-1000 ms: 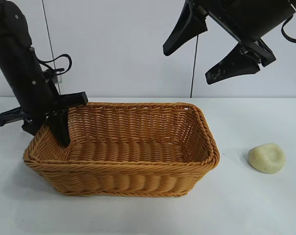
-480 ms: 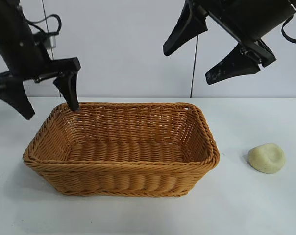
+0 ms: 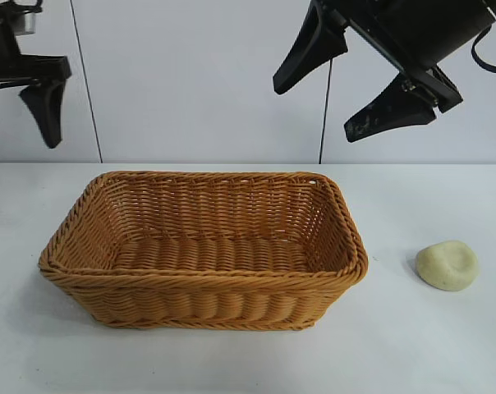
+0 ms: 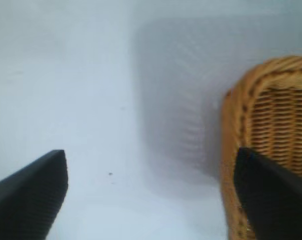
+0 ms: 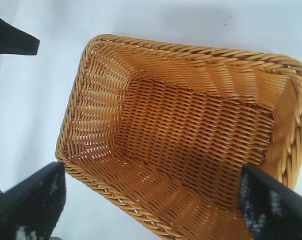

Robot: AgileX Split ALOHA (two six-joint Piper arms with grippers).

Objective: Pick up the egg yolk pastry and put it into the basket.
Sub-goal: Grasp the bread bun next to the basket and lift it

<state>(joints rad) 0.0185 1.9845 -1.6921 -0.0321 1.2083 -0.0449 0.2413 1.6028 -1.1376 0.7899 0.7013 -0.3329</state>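
Note:
The egg yolk pastry [image 3: 447, 264], a small pale yellow dome with a dent on top, lies on the white table to the right of the basket [image 3: 207, 279]. The orange-brown wicker basket is empty; it also shows in the right wrist view [image 5: 191, 50] and one of its corners in the left wrist view [image 4: 271, 100]. My right gripper [image 3: 314, 111] hangs open and empty high above the basket's right end, left of the pastry; it also shows in its own wrist view [image 5: 152, 170]. My left gripper [image 4: 151, 160] is open and empty, raised at the far upper left; only one of its fingers [image 3: 44, 103] shows in the exterior view.
White table [image 3: 412, 353] with a pale wall behind it. One finger of the left gripper [image 5: 11, 40] shows in the right wrist view beyond the basket's far end.
My left gripper has risen from the basket's left end, up and to the left, partly out of the exterior view. The right arm, basket and pastry have not moved.

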